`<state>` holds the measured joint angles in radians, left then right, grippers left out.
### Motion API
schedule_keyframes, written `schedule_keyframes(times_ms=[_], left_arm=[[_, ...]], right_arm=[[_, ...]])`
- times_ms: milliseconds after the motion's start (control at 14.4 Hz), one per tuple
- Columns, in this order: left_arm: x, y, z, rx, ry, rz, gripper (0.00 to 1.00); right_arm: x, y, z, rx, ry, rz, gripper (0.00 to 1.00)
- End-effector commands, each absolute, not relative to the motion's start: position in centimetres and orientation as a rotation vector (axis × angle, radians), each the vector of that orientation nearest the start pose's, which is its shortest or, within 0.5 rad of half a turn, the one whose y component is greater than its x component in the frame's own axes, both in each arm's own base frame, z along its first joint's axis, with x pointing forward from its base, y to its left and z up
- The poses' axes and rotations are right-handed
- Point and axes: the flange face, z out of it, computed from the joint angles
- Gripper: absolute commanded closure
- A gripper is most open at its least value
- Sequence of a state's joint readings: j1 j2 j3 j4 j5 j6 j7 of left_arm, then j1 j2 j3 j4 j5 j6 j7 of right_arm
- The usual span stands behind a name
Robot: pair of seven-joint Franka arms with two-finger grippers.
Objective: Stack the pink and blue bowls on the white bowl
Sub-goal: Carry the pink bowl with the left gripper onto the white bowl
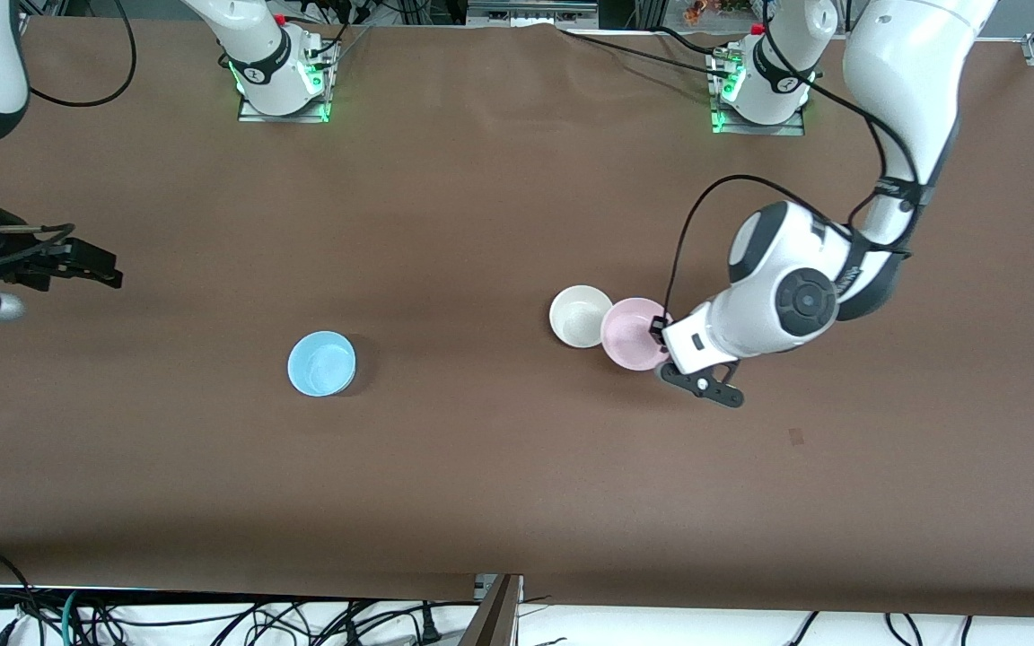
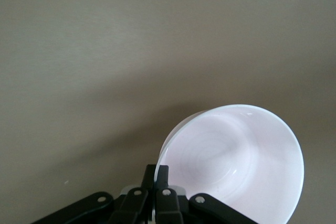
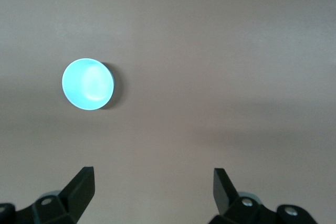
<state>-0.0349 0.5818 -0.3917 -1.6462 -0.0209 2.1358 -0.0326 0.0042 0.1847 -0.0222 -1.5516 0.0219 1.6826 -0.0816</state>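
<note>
The pale pink bowl [image 1: 632, 334] is pinched at its rim by my left gripper [image 1: 661, 334], which is shut on it. In the left wrist view the pink bowl [image 2: 236, 163] hangs tilted from my left gripper [image 2: 157, 171]. The white bowl [image 1: 580, 315] stands on the table right beside it, their rims meeting in the front view. The light blue bowl [image 1: 322, 362] stands alone toward the right arm's end and also shows in the right wrist view [image 3: 87, 84]. My right gripper [image 1: 104, 269] [image 3: 155, 179] is open and empty, waiting above the table's end.
The brown table [image 1: 499, 467] carries nothing else. Both arm bases [image 1: 279, 76] stand along the edge farthest from the front camera. Cables hang below the near edge [image 1: 302, 619].
</note>
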Motion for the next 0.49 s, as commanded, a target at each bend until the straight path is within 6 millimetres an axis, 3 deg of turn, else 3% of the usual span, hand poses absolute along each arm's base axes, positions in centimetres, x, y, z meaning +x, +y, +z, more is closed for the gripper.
schedule_keyframes(times_ms=[0,278,417], left_arm=[[61.0,-28.1,28.4,-3.319,0.544,0.165,1.00],[59.3,-31.0,27.5,-3.322,0.503,0.174,1.00],[58.9,-31.9,26.5,-3.327,0.485,0.160,1.00]], right_arm=[[61.9,1.2,51.8,-3.112,-0.123,0.142,0.00],[62.5,2.8,48.3,-3.079,-0.172,0.247,0.00],[62.6,3.7,44.7,-3.065,-0.194,0.348,0.00]])
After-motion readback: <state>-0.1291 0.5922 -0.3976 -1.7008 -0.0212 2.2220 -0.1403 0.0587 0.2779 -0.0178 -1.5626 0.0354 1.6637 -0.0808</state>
